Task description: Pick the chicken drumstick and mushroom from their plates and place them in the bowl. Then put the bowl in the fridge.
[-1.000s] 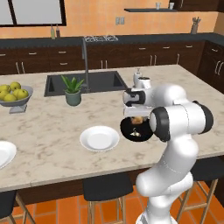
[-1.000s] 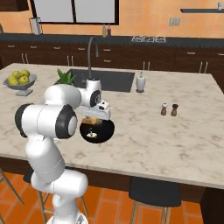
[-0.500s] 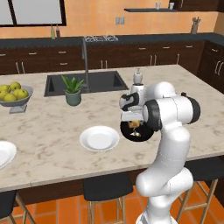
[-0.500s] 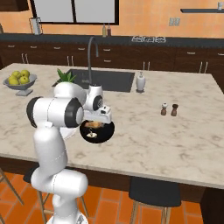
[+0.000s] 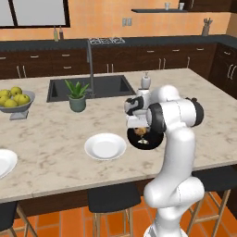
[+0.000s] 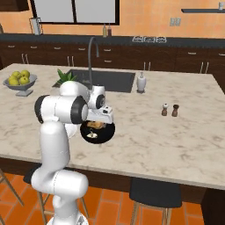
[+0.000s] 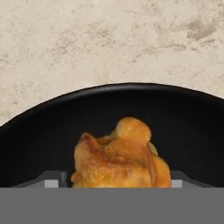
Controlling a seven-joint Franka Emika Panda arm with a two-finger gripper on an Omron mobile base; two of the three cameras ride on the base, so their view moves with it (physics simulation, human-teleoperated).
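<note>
The tool [image 5: 139, 121] hangs directly above the bowl [image 7: 39, 131], with the chicken drumstick [image 7: 120, 157] held between its tips.

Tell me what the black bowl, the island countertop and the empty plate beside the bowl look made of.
Black bowl: glossy, perhaps glazed ceramic or plastic; its rim catches light.
Countertop: polished stone, likely marble or granite; beige with mottled veins.
Plate: plain white, smooth, probably glazed ceramic.
</note>
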